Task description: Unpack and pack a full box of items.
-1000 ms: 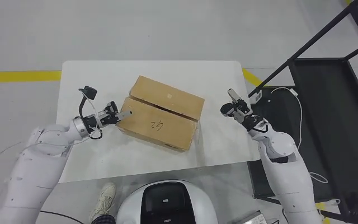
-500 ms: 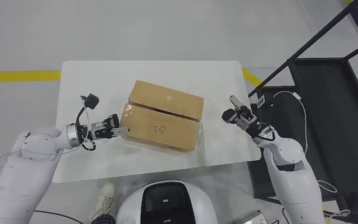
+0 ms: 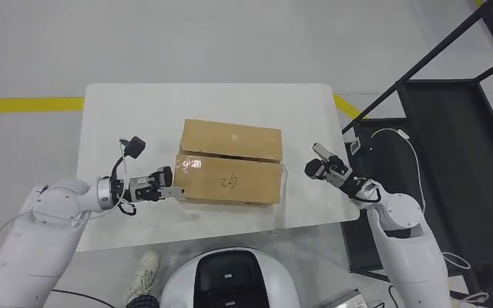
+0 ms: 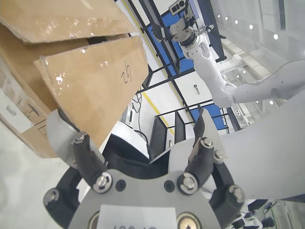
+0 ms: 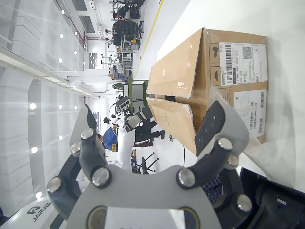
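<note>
A closed brown cardboard box (image 3: 231, 160) lies mid-table, its two top flaps meeting at a narrow gap. My left gripper (image 3: 174, 190) is open at the box's near left corner. In the left wrist view one finger (image 4: 59, 126) rests against the side of the box (image 4: 90, 79) under the near flap, and the other finger stands free. My right gripper (image 3: 314, 159) is open beyond the box's right end and does not touch it. In the right wrist view the labelled end of the box (image 5: 238, 77) lies ahead of the right gripper (image 5: 150, 120).
The white table (image 3: 115, 115) has bare room left, behind and right of the box. A black metal rack (image 3: 439, 108) with cables stands just past the table's right edge, close to my right arm. A yellow floor line (image 3: 38, 103) runs behind.
The box has turned from a skewed lie to square with the table's edges. My left gripper has swung toward the near edge along with the box's corner. The right gripper has drawn slightly nearer.
</note>
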### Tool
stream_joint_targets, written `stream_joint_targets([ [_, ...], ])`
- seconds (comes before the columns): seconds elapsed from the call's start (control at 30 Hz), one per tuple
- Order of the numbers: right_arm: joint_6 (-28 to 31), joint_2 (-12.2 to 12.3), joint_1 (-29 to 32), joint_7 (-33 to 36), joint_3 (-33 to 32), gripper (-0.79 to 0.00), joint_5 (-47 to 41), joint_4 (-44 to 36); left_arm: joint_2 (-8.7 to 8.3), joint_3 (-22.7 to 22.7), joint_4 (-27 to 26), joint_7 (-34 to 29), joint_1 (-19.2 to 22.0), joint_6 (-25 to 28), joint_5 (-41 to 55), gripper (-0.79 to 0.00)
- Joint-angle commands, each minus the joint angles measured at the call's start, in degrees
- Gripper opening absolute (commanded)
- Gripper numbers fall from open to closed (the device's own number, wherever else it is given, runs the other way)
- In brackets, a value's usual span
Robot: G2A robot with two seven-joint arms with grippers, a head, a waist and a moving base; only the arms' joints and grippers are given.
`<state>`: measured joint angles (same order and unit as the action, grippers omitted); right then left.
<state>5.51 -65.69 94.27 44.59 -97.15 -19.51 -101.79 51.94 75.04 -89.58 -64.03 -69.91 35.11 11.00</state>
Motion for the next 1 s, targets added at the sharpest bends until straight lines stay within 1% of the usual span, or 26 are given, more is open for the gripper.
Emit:
stream_joint_targets([
  [0.0,0.2,0.1,0.1,0.8,0.0,0.0,-0.1,0.0,-0.04,0.9,0.3,2.9,-0.2,-0.2,-1.1,0.0],
  [0.1,0.6,0.2,-0.1,2.6,0.3,0.0,-0.4,0.4,0.07,1.5,0.4,7.5,-0.5,-0.6,-3.1,0.0],
  [0.17,1.1,0.5,-0.7,6.5,0.8,0.0,-0.3,1.5,0.2,1.6,0.4,10.8,-0.8,-0.5,-5.2,0.0],
  [0.2,1.2,0.6,-1.1,9.7,1.4,0.0,-0.5,2.1,0.32,1.4,0.3,12.6,-1.1,-0.5,-5.6,0.0],
  [0.23,1.4,0.7,-1.6,12.3,1.6,0.0,-1.2,3.3,0.45,1.3,0.2,14.2,-1.3,-0.4,-5.3,0.0],
  [0.3,2.8,1.0,-2.6,15.3,2.0,0.0,0.5,5.0,0.66,1.2,0.1,16.7,-1.6,-0.6,-3.7,0.0],
  [0.4,5.6,1.2,-4.3,18.8,3.2,0.0,0.4,7.9,0.95,1.5,0.1,20.2,-1.9,-1.6,-0.7,0.0],
  [0.47,6.9,1.3,-5.6,22.2,4.4,0.0,-0.5,9.4,1.12,1.7,-0.1,22.1,-2.0,-2.0,0.8,0.0],
  [0.5,7.5,1.4,-6.3,25.1,5.1,0.0,-2.3,10.1,1.19,1.7,-0.1,22.8,-2.2,-2.2,1.2,0.0],
  [0.6,9.0,1.7,-8.1,31.5,5.4,0.0,-5.7,11.7,1.25,1.7,-0.3,23.0,-2.3,-2.7,1.7,0.0],
  [0.97,9.0,1.7,-8.1,31.5,5.4,0.0,-5.7,11.7,1.26,1.7,-0.3,23.3,-2.3,-2.8,1.6,0.0],
])
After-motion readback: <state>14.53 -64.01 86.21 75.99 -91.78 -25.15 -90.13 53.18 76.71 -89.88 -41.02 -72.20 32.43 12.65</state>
